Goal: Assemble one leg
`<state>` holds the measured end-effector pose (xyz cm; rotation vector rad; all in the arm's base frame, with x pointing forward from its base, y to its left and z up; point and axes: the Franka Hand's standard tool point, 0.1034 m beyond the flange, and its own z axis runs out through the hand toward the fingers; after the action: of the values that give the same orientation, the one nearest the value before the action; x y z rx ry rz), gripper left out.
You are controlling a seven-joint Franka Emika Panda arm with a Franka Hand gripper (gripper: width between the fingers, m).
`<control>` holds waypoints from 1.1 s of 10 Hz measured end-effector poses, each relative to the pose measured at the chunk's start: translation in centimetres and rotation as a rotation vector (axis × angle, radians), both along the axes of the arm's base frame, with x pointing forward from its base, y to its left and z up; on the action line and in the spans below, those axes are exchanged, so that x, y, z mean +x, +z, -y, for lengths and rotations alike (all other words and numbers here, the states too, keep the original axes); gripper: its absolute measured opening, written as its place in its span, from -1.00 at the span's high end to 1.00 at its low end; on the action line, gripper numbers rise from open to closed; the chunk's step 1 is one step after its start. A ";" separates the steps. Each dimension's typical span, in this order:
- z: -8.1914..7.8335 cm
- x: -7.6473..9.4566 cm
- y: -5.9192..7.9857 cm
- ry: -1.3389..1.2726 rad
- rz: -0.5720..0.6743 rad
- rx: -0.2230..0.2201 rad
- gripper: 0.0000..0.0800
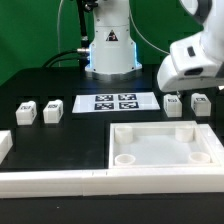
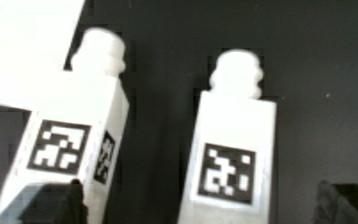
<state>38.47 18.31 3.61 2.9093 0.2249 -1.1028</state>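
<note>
Exterior view. The arm reaches out from its base (image 1: 108,50) toward the exterior view's right. The white end effector (image 1: 188,88) hangs low and points down at the black counter (image 1: 85,130). Its fingers cannot be made out here. Directly under it lie leg A (image 1: 175,105) and leg B (image 1: 200,103), side by side and apart. They sit to the right of the marker board (image 1: 115,102) and just behind the tray (image 1: 165,160). Each shows a tag toward the camera. They are too small to tell which way their long axes run.

Wrist view. The camera looks down on two legs; which is A or B I cannot tell. The dark, blurred fingertips (image 2: 43,205) stand wide apart with nothing gripped. The straight leg (image 2: 229,150) and the slanted leg (image 2: 78,130) lie flat, tags up. Each has its round peg at the end away from the fingertips. The long axes run away from the fingers and are not quite parallel. A strip of counter separates the two legs.
</note>
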 end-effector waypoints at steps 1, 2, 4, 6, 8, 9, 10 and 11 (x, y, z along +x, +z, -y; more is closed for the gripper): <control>-0.2 0.5 -0.5 -0.007 -0.030 -0.007 -0.62; -0.3 0.5 -0.7 -0.023 -0.028 -0.021 -0.62; -0.9 0.2 -1.0 -0.075 -0.029 -0.080 -0.62; -1.3 0.0 -1.5 -0.099 -0.034 -0.106 -0.62; -1.3 -0.2 -2.4 -0.089 -0.034 -0.095 -0.62; -1.3 -0.2 -2.6 -0.084 -0.025 -0.086 -0.62; -1.3 -0.2 -2.8 -0.085 -0.021 -0.085 -0.62; -1.4 -0.3 -2.9 -0.086 -0.016 -0.084 -0.62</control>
<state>38.21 19.75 0.71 2.8614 0.0532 -1.1183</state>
